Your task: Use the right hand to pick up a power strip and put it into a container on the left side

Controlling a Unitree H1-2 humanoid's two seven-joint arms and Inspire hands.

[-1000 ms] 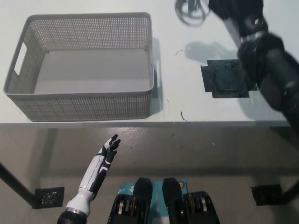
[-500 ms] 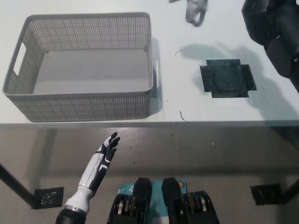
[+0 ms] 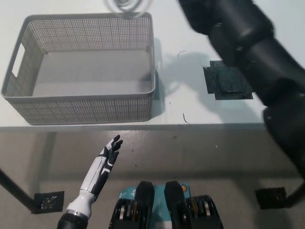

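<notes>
My black right arm [image 3: 248, 52] reaches from the lower right across the white table [image 3: 190, 109] to the top edge. Its hand [image 3: 190, 9] is blurred and mostly cut off there. A blurred grey coil of the power strip's cord [image 3: 126, 5] hangs just beyond the far rim of the grey mesh basket [image 3: 81, 102], left of the hand. The strip's body is out of the picture. The basket stands on the table's left side and holds nothing. My white left hand [image 3: 110, 151] rests low, below the table's front edge, fingers apart.
A dark square patch [image 3: 228, 81] lies on the table right of the basket, partly under my arm. The table's front edge [image 3: 190, 126] runs across the middle of the view. A black table leg [image 3: 14, 188] and foot patches show on the floor.
My right arm has swung left across the table's far side, and the cord coil has moved with it from the upper right to above the basket's far rim. The left hand has stayed put.
</notes>
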